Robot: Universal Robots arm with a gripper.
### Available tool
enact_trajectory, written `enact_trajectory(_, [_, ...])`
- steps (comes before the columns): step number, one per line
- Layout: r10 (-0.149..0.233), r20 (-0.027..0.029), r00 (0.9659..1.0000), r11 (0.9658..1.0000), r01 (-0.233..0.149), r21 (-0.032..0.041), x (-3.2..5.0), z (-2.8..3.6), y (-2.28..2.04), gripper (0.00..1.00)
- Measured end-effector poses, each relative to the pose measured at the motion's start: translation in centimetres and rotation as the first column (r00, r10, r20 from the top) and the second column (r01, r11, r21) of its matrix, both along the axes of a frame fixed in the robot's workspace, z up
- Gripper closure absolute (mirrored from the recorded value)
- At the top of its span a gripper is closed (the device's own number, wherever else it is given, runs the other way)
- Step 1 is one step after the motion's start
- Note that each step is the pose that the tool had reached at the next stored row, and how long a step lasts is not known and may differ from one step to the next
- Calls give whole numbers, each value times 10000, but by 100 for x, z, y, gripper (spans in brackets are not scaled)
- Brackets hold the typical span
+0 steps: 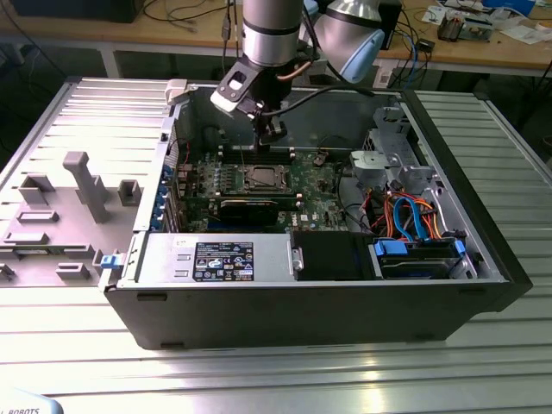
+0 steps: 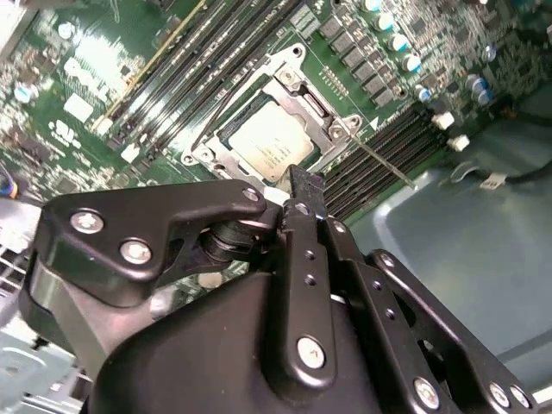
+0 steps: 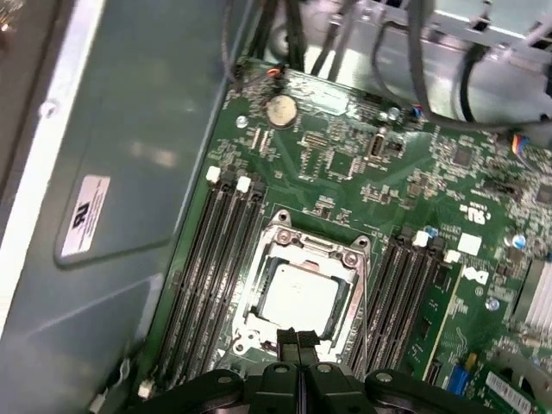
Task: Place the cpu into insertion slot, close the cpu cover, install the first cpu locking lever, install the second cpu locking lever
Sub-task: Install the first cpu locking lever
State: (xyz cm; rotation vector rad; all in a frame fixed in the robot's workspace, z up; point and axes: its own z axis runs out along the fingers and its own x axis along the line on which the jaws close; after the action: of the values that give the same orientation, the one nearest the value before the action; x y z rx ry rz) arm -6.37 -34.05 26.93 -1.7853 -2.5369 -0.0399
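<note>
- Your gripper has its two fingers pressed together with nothing between them. The tip hangs just above the near edge of the insertion slot; I cannot tell whether it touches.
- The cpu lies flat and square inside that socket, near the middle of the motherboard in the exterior view.
- The cpu cover appears to lie down around the chip, whose dull silver top shows through the window.
- Handling, as I judge it: the chip is light, rigid and smooth-topped, and the contacts beneath it are fragile. Hold it only by its opposite edges and keep it level.
- The cover is thin sheet metal, stiff but easily bent. Push on the frame rim, never through the window.
- In the second wrist view, one locking lever shows as a thin springy wire rod angling away from the socket. It looks unlatched, so hook it near its free end.
- Count: one cpu, one socket, one cover, two levers that I can make out, one gripper.
- Around them you have one graphics card, one coin battery, and a bank of long memory slots on each side of the socket.
</note>
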Motion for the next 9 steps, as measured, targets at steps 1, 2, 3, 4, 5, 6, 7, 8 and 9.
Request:
enact_trajectory(1, [196, 0, 9998, 9998, -196, 0, 0, 0, 0, 89])
enact_trajectory(2, [354, 0, 9994, 9994, -354, 0, 0, 0, 0, 89])
enact_trajectory(3, [559, 0, 9984, 9984, -559, 0, 0, 0, 0, 89])
enact_trajectory(4, [711, 0, 9975, 9975, -711, -1, 0, 0, 0, 89])
enact_trajectory(5, [847, 0, 9964, 9964, -847, -4, 0, 0, 0, 89])
enact_trajectory(6, [991, -1, 9951, 9951, -991, -7, 0, 0, 0, 89])
enact_trajectory(7, [1131, -1, 9936, 9936, -1131, -9, 0, -1, 1, 89])
enact_trajectory(8, [1293, -2, 9916, 9916, -1293, -12, 0, 0, 1, 89])
enact_trajectory(9, [1423, -2, 9898, 9898, -1423, -13, 0, 0, 1, 89])
